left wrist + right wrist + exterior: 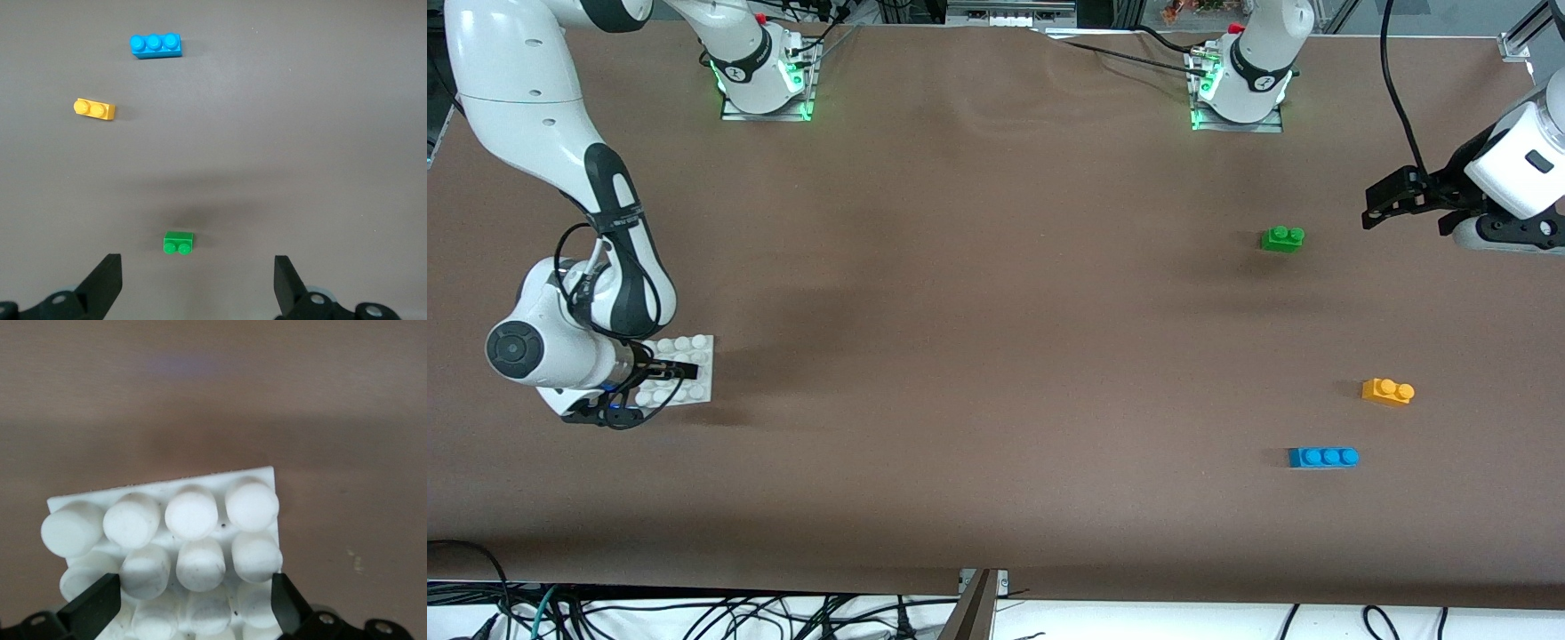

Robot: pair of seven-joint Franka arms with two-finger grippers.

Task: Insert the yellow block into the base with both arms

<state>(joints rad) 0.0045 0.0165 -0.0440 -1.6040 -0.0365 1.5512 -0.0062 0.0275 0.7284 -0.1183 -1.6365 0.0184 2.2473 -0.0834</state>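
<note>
The yellow block (1388, 391) lies untouched on the tabletop toward the left arm's end, between the green brick (1282, 238) and the blue brick (1323, 457), while the white base (694, 366) sits near the right arm's edge of the table. The left gripper (1376, 208) hangs spread and empty above the table beside the green brick; the right gripper (193, 603) is low over the base, fingers apart on either side. The likely risks are the left gripper taking the nearer green brick, or the base skidding if the right fingers close unevenly
</note>
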